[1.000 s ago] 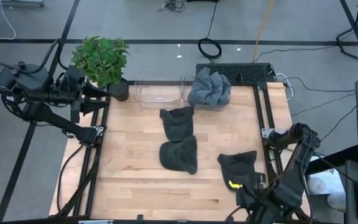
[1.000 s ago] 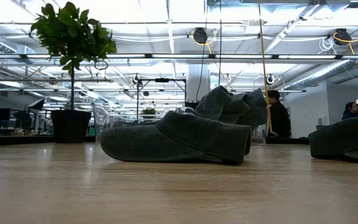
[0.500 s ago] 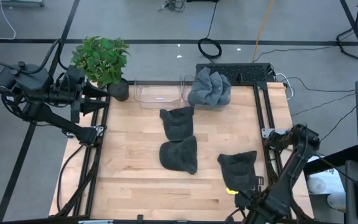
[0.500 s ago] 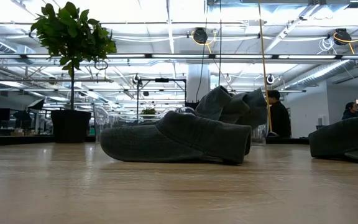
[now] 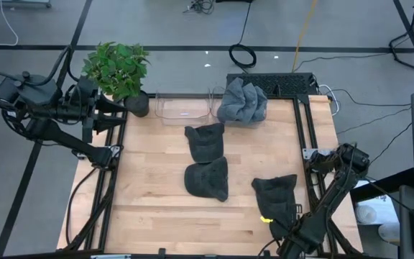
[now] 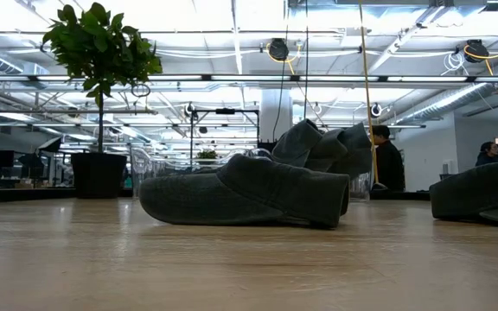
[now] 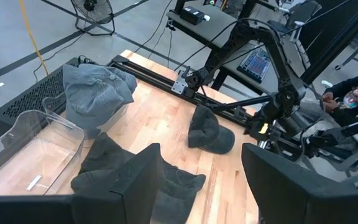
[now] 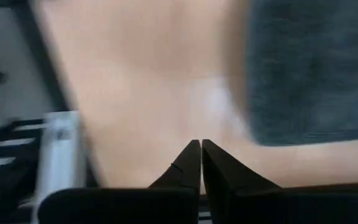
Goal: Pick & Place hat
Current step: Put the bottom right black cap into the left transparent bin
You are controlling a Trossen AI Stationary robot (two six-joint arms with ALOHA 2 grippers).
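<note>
Grey knit hat [image 5: 276, 196] lies near right gripper [image 5: 287, 234], whose fingers are pinched together, empty. We judge it soft, light; pinch a fold. Left gripper [image 7: 201, 180] spread, parked off-table.

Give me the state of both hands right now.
Left hand: open, holding nothing, off the table's left edge.
Right hand: shut, empty, over bare wood beside the nearest hat.

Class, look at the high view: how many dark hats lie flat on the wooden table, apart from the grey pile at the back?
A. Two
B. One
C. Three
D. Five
C: three hats lie singly, one behind, one in the middle, one near the right gripper.
</note>
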